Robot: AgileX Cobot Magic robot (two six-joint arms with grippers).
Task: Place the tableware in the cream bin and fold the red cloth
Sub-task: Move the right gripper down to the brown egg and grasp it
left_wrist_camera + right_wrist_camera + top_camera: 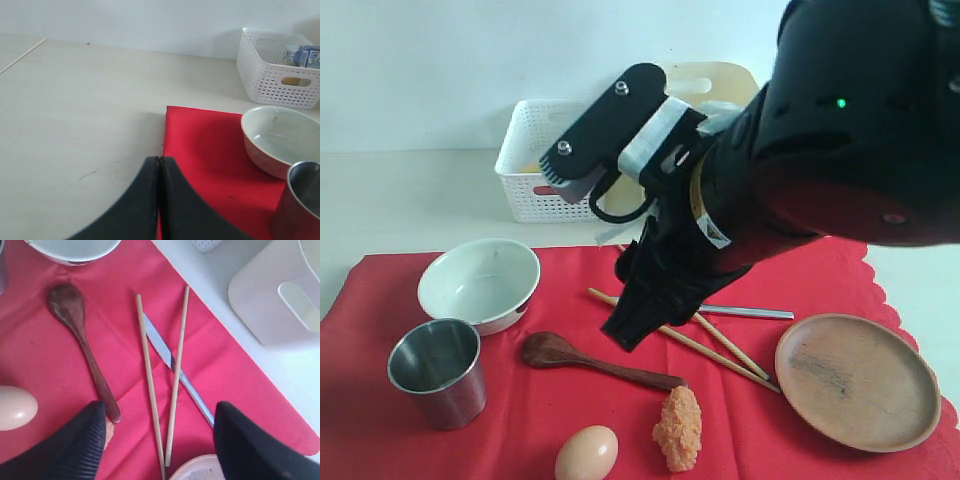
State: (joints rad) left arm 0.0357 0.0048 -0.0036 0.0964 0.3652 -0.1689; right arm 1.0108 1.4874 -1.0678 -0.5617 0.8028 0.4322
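Only the left wrist view shows the left gripper [159, 167]: its jaws are pressed together with nothing between them, above the bare bench [75, 125] at the left edge of the red cloth [205, 145]. It alone also shows a blue-white carton [304, 55] in the white perforated basket [277, 75]; its print is too blurred to read

The right wrist view shows the right gripper [162, 432] with jaws spread wide, holding nothing, above the two chopsticks [150, 385], which draw together towards the brown plate [200, 470]. The table knife [187, 385] passes under one of them

The exterior view gives the whole layout. The cloth lies spread flat, its scalloped edge on the right. On it are the white bowl [480, 283] far left, the steel cup [437, 370] near left, the wooden spoon [590, 362] in the middle and the plate near right, with an egg [587, 453] and an orange lump of food [678, 428] at the near edge. The cream bin [720, 82] stands far back, just right of the basket, partly hidden by the black arm

The bench is pale wood grain; behind it is a plain white wall. A small label on the arm cannot be read
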